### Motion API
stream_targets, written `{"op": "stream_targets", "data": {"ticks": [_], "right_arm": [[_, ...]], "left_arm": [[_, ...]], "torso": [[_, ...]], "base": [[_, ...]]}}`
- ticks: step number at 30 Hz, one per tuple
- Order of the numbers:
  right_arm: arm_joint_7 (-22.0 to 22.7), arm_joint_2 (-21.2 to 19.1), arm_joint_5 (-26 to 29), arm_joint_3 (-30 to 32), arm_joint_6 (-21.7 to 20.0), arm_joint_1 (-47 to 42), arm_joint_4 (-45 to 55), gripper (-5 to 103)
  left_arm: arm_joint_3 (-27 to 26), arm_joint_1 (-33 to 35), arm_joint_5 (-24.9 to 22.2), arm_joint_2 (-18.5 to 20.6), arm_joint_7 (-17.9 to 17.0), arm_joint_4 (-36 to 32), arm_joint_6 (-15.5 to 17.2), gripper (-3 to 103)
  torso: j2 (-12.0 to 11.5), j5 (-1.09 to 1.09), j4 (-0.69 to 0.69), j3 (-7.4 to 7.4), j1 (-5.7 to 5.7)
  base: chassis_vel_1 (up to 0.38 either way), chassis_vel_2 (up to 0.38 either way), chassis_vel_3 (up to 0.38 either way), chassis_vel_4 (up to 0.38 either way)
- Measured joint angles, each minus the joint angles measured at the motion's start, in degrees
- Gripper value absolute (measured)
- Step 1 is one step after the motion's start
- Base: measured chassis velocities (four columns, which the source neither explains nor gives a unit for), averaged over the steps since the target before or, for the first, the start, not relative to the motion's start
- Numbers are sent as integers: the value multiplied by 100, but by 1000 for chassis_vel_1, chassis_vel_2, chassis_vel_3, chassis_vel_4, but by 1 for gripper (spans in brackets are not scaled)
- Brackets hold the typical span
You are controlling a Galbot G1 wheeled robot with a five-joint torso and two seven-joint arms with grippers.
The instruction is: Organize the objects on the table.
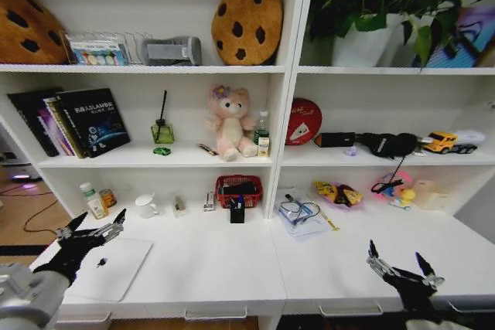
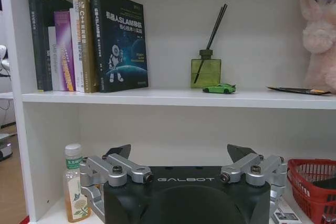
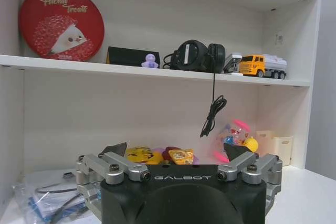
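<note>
Both arms end in a black pincer: the left pincer [image 1: 97, 231] and right pincer [image 1: 404, 267] share silver metal linkages, dark screw heads and pointed black fingertips [image 2: 119, 150]. Each black housing carries pale "GALBOT" lettering. The left arm's forearm shell is grey beside its pincer.

White table [image 1: 232, 268] w/ silver laptop [image 1: 112, 268]; green toy car [image 2: 219, 88] on shelf beside olive-green diffuser bottle [image 2: 206, 72]. Red mesh basket [image 1: 238, 188], pink plush bear [image 1: 230, 123], brown cookie cushion [image 1: 247, 21] w/ dark spots. Red round tin [image 3: 60, 23] w/ white hedgehog pic, yellow toy truck [image 3: 262, 65], black headphones [image 3: 197, 56].
</note>
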Motion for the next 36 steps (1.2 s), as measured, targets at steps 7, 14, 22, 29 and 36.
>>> {"op": "stream_targets", "data": {"ticks": [7,14,22,29,36], "right_arm": [[-1,0,0,-1,0,0,-2,100],[-1,0,0,-1,0,0,-2,100],[-1,0,1,-1,1,-1,-3,100],[-1,0,1,-1,1,0,-2,100],[-2,0,1,-2,1,1,-3,100]], "left_arm": [[0,0,0,0,0,0,0,100],[0,0,0,0,0,0,0,100],[0,0,0,0,-1,0,0,100],[0,0,0,0,0,0,0,100],[0,0,0,0,0,0,0,100]], "torso": [[0,0,0,0,1],[0,1,1,0,1],[1,-3,-1,-1,0],[0,1,-1,0,0],[0,0,0,-1,0]], "base": [[141,155,-149,-146],[169,185,-177,-170],[192,185,-196,-183],[184,190,-184,-187],[174,188,-193,-178]]}}
